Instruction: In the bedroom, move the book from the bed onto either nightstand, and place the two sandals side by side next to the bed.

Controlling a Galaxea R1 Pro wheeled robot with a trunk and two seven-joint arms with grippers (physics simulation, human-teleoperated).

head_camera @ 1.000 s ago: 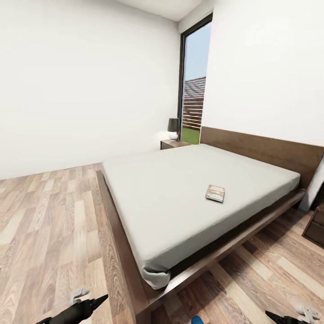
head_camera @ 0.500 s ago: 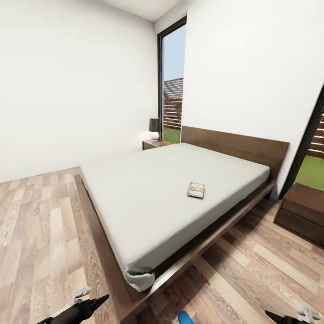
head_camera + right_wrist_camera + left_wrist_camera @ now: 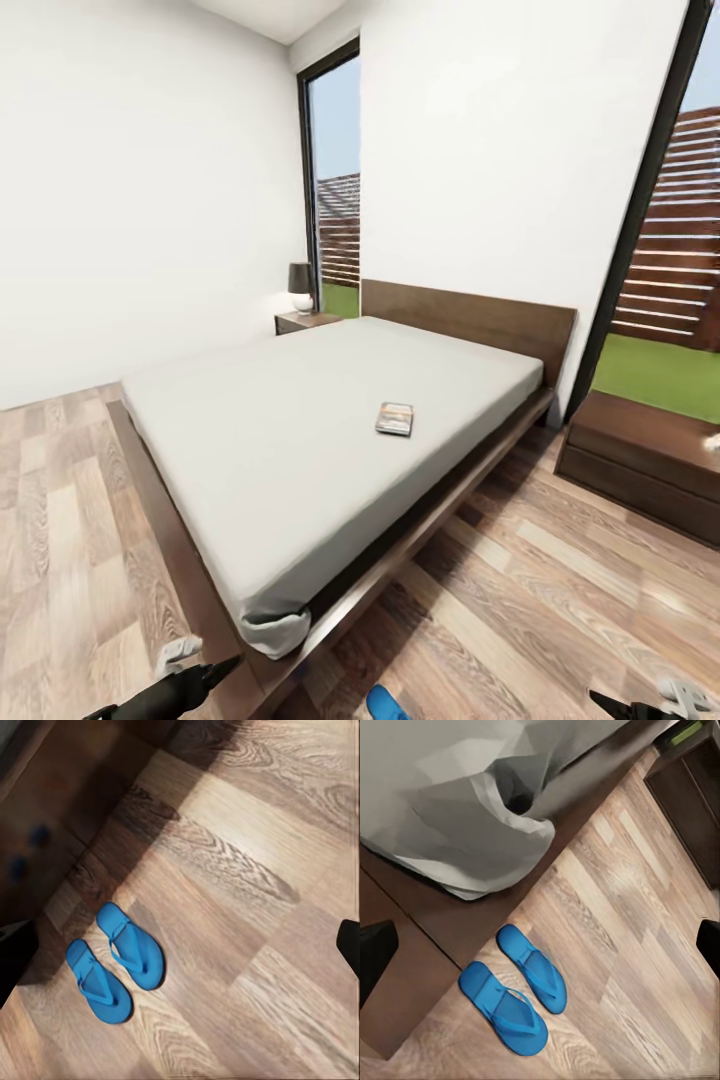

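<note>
Book (image 3: 395, 418) flat on the bed (image 3: 300, 440), sandals (image 3: 520, 986) paired on the floor (image 3: 560, 600).
Lay side by side beside the bed's foot corner; nightstand (image 3: 305, 321) with lamp (image 3: 300, 286) past the far side. Left gripper (image 3: 215, 672) open, right gripper (image 3: 610, 705) open.
</note>
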